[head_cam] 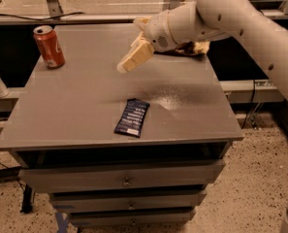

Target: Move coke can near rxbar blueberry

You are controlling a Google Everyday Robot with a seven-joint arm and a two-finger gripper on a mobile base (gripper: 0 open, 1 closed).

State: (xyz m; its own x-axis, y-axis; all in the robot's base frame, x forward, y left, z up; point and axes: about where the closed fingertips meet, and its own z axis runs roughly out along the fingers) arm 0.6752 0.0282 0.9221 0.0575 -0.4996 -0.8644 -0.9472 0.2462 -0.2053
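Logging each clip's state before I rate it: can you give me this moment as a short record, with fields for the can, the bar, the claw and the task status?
surface: grey table top
coke can: upright, back left corner of the table
rxbar blueberry: lying flat near the front edge, about centre
claw: in the air over the middle of the table, right of the can, behind the bar, touching neither
can to bar: far apart
task status: can not yet picked up or moved
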